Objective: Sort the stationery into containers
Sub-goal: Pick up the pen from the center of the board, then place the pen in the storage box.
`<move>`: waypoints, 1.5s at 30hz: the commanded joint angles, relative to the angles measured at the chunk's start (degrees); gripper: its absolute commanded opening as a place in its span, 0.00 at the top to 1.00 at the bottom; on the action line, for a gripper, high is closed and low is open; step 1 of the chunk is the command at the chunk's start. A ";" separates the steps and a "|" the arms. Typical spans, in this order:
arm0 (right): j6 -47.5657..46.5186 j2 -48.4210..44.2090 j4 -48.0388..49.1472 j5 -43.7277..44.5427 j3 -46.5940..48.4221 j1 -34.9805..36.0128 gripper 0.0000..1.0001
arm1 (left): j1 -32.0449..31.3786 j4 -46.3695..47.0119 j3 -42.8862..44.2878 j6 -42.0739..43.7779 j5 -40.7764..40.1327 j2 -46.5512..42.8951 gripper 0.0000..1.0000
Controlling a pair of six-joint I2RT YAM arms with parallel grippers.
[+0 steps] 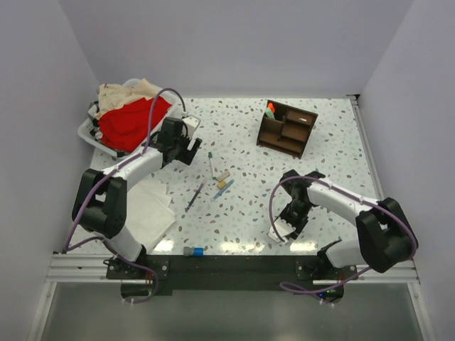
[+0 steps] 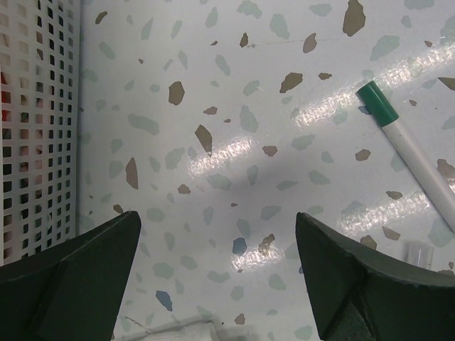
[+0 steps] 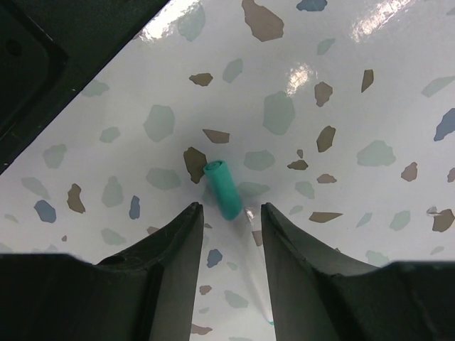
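The dark brown wooden organizer stands at the back right, with an orange highlighter in a rear compartment. A white marker with a green cap, tan erasers, a blue pen and a black pen lie mid-table. A grey-blue stub lies at the front edge. My right gripper is open, its fingers on either side of a clear pen with a teal cap lying on the table. My left gripper is wide open and empty, left of the white marker.
A white basket with red and beige clothes stands at the back left, close beside my left gripper. A white folded cloth lies at the front left.
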 commanded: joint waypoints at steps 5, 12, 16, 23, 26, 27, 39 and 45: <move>-20.82 2.12 2.29 1.48 0.01 1.52 0.64 | 0.35 1.86 1.23 0.24 -0.91 -0.46 0.04; -19.16 2.30 4.83 3.77 -2.71 3.11 0.76 | 0.35 1.86 1.32 0.24 -0.91 -0.10 0.04; -17.31 2.29 6.50 5.17 -3.86 3.37 0.89 | 0.44 2.04 1.24 -0.11 -0.56 0.07 0.04; -4.52 2.64 4.58 4.66 11.02 3.37 1.00 | 0.70 2.30 2.81 0.50 0.23 1.04 0.04; 8.02 9.04 3.34 1.49 30.23 3.46 1.00 | 0.70 2.39 4.74 1.03 0.84 2.09 0.04; 12.96 11.85 3.51 0.01 35.99 3.46 1.00 | 0.70 2.30 5.27 1.21 1.02 2.35 0.04; 83.65 40.19 15.88 -13.01 91.08 -8.13 1.00 | 0.88 2.65 11.43 8.94 2.25 5.26 0.04; 101.33 33.16 39.70 -7.84 72.45 -12.88 1.00 | 0.97 5.20 10.73 6.75 2.25 4.91 0.04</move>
